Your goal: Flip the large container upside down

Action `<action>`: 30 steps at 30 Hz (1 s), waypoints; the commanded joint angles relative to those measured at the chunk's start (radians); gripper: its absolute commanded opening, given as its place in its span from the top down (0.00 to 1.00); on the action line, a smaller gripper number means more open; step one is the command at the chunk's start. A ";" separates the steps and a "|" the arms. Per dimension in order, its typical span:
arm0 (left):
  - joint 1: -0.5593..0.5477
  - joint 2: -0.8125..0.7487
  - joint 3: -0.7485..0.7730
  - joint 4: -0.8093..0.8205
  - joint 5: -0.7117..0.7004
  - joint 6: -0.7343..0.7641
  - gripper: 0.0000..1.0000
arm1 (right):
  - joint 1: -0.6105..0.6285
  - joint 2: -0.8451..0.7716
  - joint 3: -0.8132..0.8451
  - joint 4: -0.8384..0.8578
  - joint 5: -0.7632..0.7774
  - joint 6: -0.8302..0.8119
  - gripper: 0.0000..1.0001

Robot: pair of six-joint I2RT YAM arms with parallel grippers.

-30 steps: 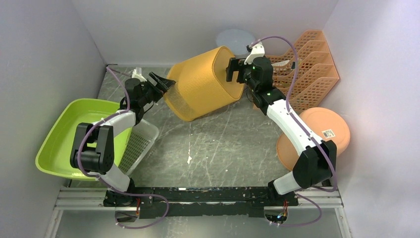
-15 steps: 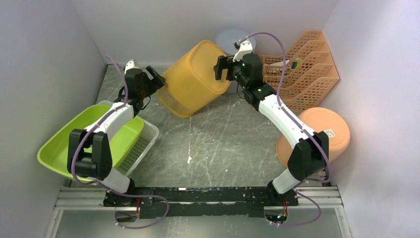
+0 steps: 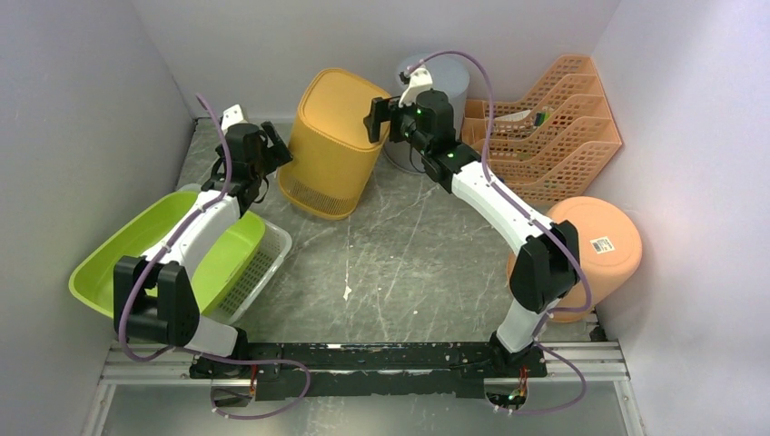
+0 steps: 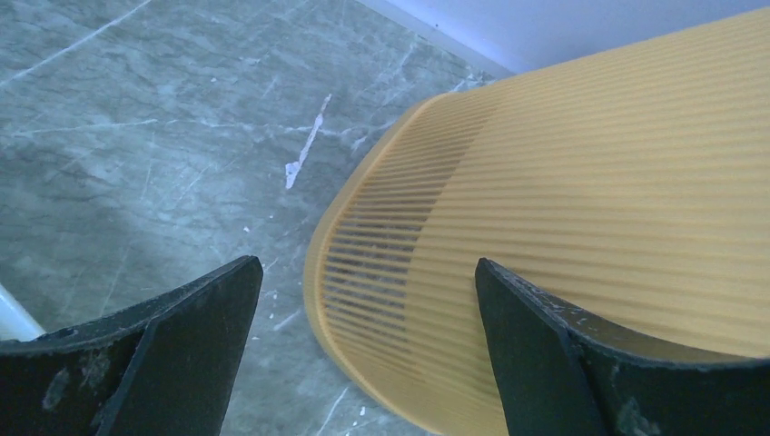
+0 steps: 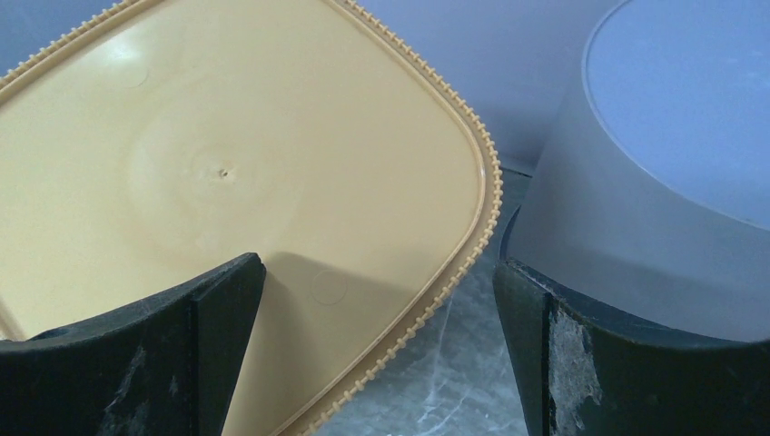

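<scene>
Container: the yellow ribbed container [image 3: 331,145] is still tilted at the back of the tabletop [image 3: 409,254], leaning to the right with its rim partly raised.
Left gripper: the left gripper [image 4: 363,272] has its jaws wide apart and holds nothing, beside the ribbed wall, well above the tabletop.
Right gripper: the right gripper [image 5: 381,272] is also spread wide and empty, over the edge of the tilted base, just beside the grey bin [image 5: 672,136].
Risk, tipping: a finger catching the serrated base edge on the way out could tilt the container back onto its side.
Risk, neighbour: the right arm is close to the grey bin, so a careless swing could knock it.
Count: one yellow container, one grey bin, one orange file rack [image 3: 554,127], one peach tub [image 3: 590,245], one green basin [image 3: 136,254], one white mesh basket [image 3: 259,259], and two grippers.
</scene>
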 commanded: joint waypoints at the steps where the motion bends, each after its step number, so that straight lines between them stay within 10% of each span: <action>1: -0.047 -0.021 0.023 -0.054 0.043 0.041 0.00 | 0.024 0.082 -0.005 -0.189 -0.029 -0.044 0.00; 24: -0.055 -0.167 0.012 -0.143 -0.026 0.105 0.00 | 0.013 -0.017 0.163 0.074 -0.205 -0.120 0.00; 30: -0.055 -0.192 0.043 -0.202 -0.004 0.147 0.00 | 0.015 -0.124 0.024 0.024 -0.016 -0.128 0.00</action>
